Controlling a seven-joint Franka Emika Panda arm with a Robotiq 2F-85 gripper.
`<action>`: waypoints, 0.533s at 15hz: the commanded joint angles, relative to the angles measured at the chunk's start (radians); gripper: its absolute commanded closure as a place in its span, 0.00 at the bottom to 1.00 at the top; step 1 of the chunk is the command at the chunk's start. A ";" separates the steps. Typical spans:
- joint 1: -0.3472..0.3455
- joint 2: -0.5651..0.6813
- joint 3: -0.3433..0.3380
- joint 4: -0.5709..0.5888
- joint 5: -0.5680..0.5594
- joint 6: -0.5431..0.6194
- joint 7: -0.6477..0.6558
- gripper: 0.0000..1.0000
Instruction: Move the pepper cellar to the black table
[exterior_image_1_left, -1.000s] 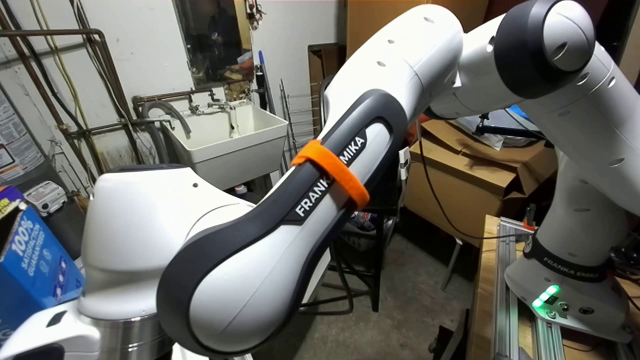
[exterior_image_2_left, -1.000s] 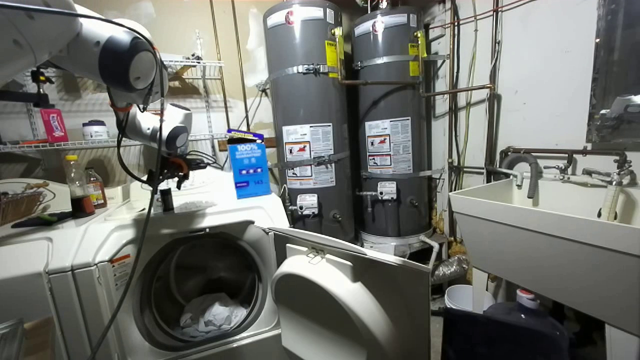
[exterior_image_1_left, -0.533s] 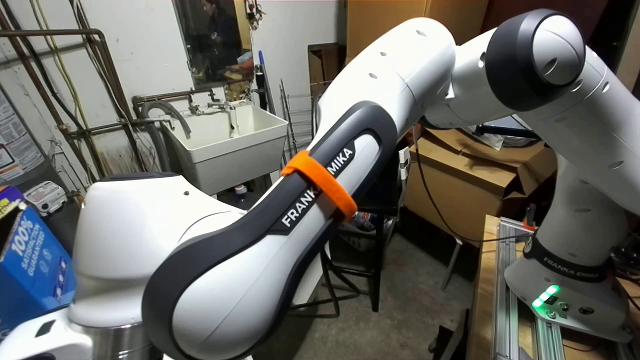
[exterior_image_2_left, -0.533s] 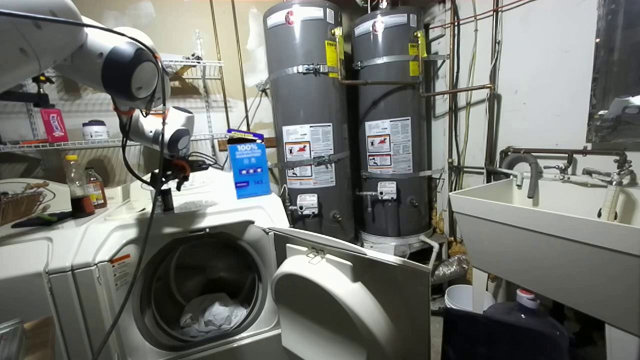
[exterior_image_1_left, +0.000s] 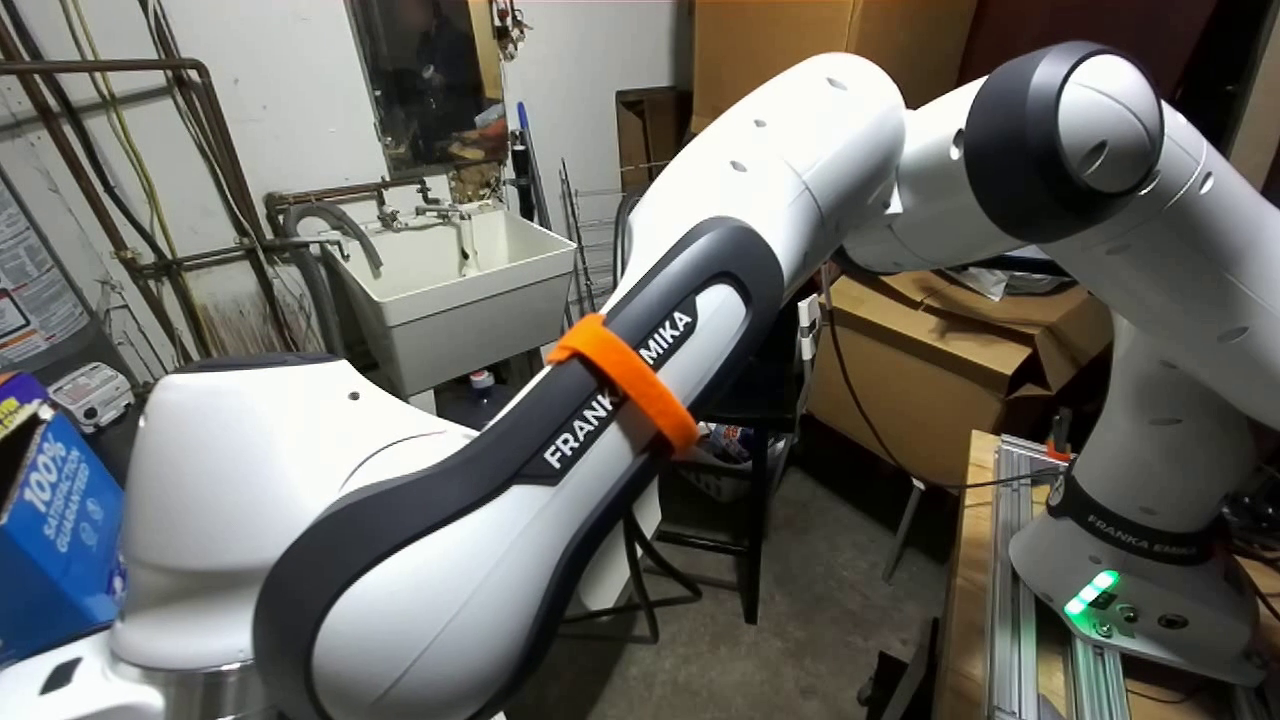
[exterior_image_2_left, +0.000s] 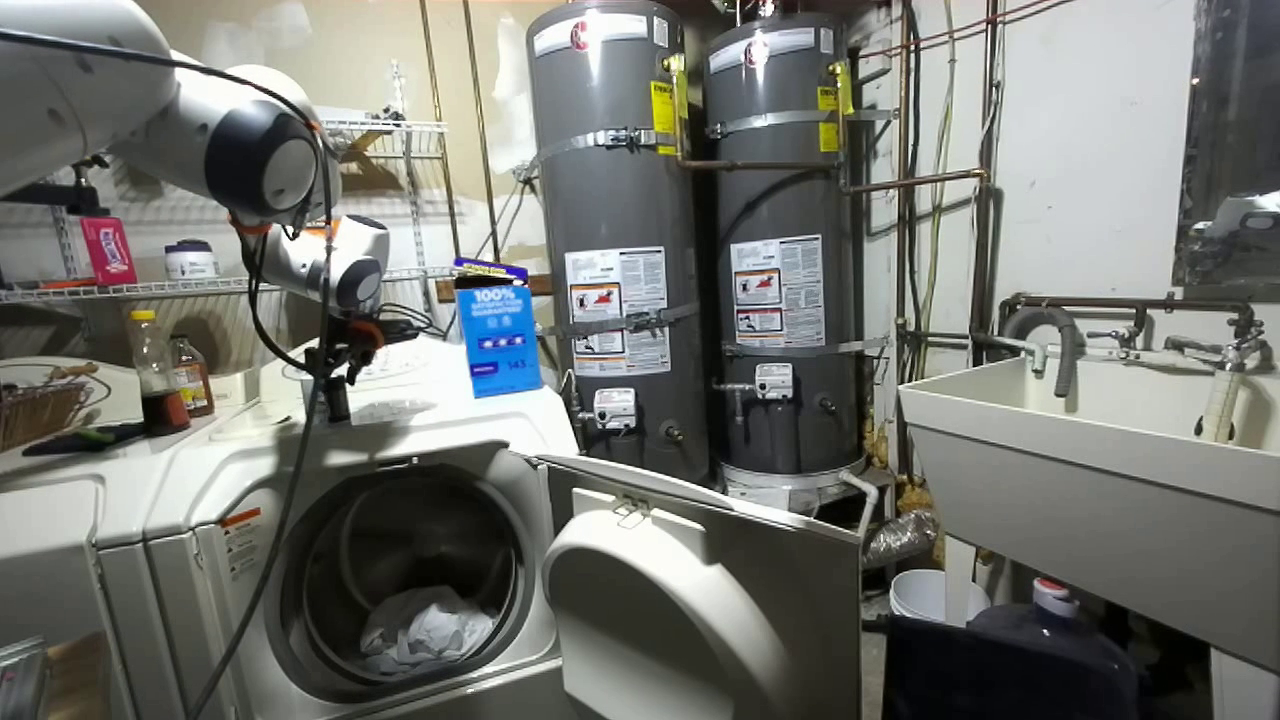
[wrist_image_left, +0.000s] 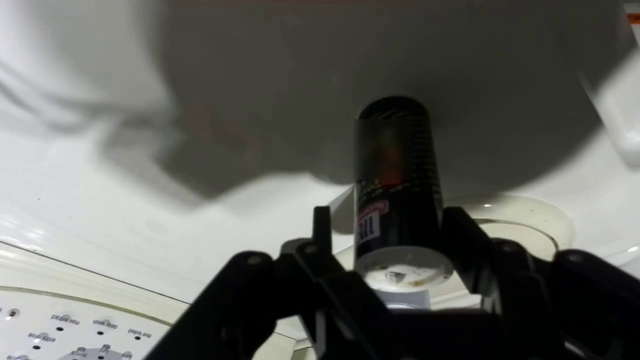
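Observation:
The pepper cellar (wrist_image_left: 400, 155), a dark can with a printed label and a whitish end, stands between the fingers of my gripper (wrist_image_left: 387, 212) in the wrist view. A strip of background shows between the left finger (wrist_image_left: 322, 225) and the can. The right finger (wrist_image_left: 460, 235) is up against its side or overlaps it. In an exterior view the cellar (exterior_image_2_left: 337, 398) is a small dark shape upright on the white washing machine (exterior_image_2_left: 480, 425). Far off, partly behind the forearm, is the black table (exterior_image_1_left: 750, 412) with its thin legs.
A blue box (exterior_image_2_left: 500, 345) stands on the machine beside the arm, with bottles (exterior_image_2_left: 192, 380) further left. The machine's round door (exterior_image_2_left: 780, 600) hangs wide. A loose cable (exterior_image_2_left: 275, 540) runs down in front. A sink (exterior_image_1_left: 460, 320) and cardboard boxes (exterior_image_1_left: 910, 370) stand behind.
The arm has sunk in both exterior views, and in an exterior view it has also shifted left, covering more of the blue box. The cellar stays at about the same spot.

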 joint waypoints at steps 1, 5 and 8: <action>0.032 0.022 -0.024 0.063 0.020 -0.031 -0.033 0.71; 0.005 -0.038 -0.015 -0.004 -0.004 -0.027 0.006 0.80; -0.045 -0.147 0.005 -0.157 0.014 0.086 0.048 0.80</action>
